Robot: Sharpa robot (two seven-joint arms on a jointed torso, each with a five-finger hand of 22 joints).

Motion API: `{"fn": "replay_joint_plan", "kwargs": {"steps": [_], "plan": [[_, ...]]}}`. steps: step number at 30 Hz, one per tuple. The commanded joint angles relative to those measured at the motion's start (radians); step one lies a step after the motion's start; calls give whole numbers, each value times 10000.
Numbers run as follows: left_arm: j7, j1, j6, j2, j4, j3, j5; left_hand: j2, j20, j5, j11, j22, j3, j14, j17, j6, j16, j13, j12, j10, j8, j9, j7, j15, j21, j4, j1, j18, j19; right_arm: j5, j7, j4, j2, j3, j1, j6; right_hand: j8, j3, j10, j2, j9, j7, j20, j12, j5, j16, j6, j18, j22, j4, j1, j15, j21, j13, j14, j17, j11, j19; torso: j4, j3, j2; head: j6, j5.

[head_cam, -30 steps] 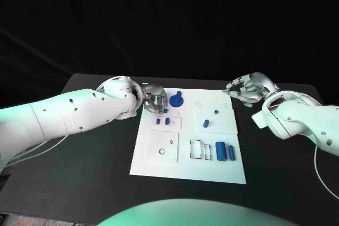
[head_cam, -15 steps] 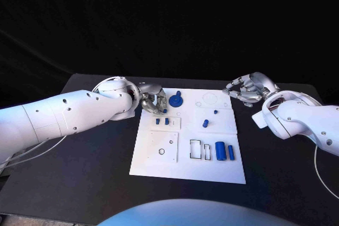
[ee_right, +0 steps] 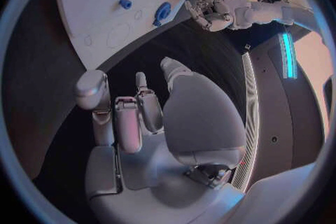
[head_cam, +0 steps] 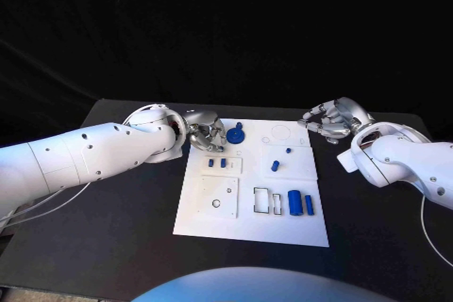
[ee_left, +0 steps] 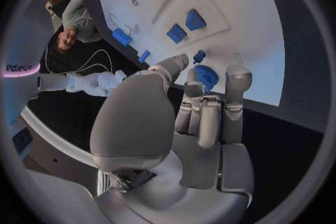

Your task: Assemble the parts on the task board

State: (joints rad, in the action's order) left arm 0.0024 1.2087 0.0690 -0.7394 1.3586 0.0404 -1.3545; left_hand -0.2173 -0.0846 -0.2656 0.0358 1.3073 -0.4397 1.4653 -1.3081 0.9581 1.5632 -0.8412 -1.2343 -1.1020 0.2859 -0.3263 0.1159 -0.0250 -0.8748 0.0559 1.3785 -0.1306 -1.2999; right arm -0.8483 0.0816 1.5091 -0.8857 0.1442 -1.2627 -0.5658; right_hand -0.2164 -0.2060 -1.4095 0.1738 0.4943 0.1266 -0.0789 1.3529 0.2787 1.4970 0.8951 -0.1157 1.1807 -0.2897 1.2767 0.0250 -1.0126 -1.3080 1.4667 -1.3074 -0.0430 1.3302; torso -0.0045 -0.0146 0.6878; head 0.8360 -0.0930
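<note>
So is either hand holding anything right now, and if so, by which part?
Nothing is held. The left hand hovers at the task board beside the blue gear, fingers apart. The right hand is curled on nothing, off the board.

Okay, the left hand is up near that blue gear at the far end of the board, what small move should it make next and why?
Probably lower the left hand to the small blue piece by the gear: its fingertips hover near it, holding nothing. The right hand hovers off the task board.
</note>
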Motion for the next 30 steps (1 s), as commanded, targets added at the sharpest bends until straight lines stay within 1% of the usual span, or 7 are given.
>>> {"fn": "replay_joint_plan", "kwargs": {"steps": [1, 9, 15, 19, 30], "plan": [[138, -7, 22, 15, 23, -5, 112, 23, 1, -41, -1, 1030, -80, 991, -2456, 71, 47, -321, -231, -177, -58, 18, 15, 23, -106, 8, 110, 96, -114, -78, -36, 14, -2, 0, 6, 59, -51, -58, 5, 26, 16, -44, 21, 15, 51, -28, -8, -52, 8, 25, -19, 52, -31, -369, 631, -948, 26, 21, -4, 2, 2, -8, -10], [13, -17, -137, 90, -36, -4, 51, 159, 0, 20, -2, 1083, -186, 1055, -2627, 228, 76, -999, -715, -561, -91, 15, 1, 22, -380, -61, 214, 132, -209, -80, -36, 11, 5, 0, 7, 61, -51, -58, 5, 26, 16, -44, 21, 15, 51, -28, -8, -52, 8, 25, -19, 52, -31, -369, 631, -948, 26, 21, -7, 0, 3, -4, -16], [-131, -28, -119, 191, -110, -4, -39, 207, 2, 55, -4, 1115, -227, 1055, -2627, 251, 76, -1082, -792, -605, -115, 19, 1, 19, -535, -85, 248, 155, -267, -83, -40, 18, 13, 0, 7, 60, -51, -58, 5, 26, 16, -44, 21, 15, 51, -28, -8, -52, 8, 25, -19, 52, -31, -369, 631, -948, 26, 21, -5, 1, 6, -8, -14], [-231, -32, -139, 230, -137, -3, -65, 234, 3, 62, -3, 1123, -245, 1055, -2627, 263, 76, -1100, -812, -616, -122, 20, 2, 18, -576, -89, 256, 160, -284, -90, -39, 23, 10, 0, 7, 57, -51, -58, 5, 26, 16, -44, 21, 15, 51, -28, -8, -52, 8, 25, -19, 52, -31, -369, 631, -948, 26, 21, -17, -1, 6, -14, -9], [-356, -35, -343, 245, -151, -3, -76, 282, 4, 77, -4, 1127, -273, 1055, -2627, 318, 76, -1070, -820, -591, -120, 15, -2, 17, -609, -87, 254, 163, -296, -93, -43, 22, 9, 0, 7, 53, -58, -66, -5, 28, 23, -46, 23, 26, 52, -17, -5, -52, 7, 25, -20, 54, -25, -376, 640, -975, 28, 26, -2, 4, -1, 0, 8]]}}
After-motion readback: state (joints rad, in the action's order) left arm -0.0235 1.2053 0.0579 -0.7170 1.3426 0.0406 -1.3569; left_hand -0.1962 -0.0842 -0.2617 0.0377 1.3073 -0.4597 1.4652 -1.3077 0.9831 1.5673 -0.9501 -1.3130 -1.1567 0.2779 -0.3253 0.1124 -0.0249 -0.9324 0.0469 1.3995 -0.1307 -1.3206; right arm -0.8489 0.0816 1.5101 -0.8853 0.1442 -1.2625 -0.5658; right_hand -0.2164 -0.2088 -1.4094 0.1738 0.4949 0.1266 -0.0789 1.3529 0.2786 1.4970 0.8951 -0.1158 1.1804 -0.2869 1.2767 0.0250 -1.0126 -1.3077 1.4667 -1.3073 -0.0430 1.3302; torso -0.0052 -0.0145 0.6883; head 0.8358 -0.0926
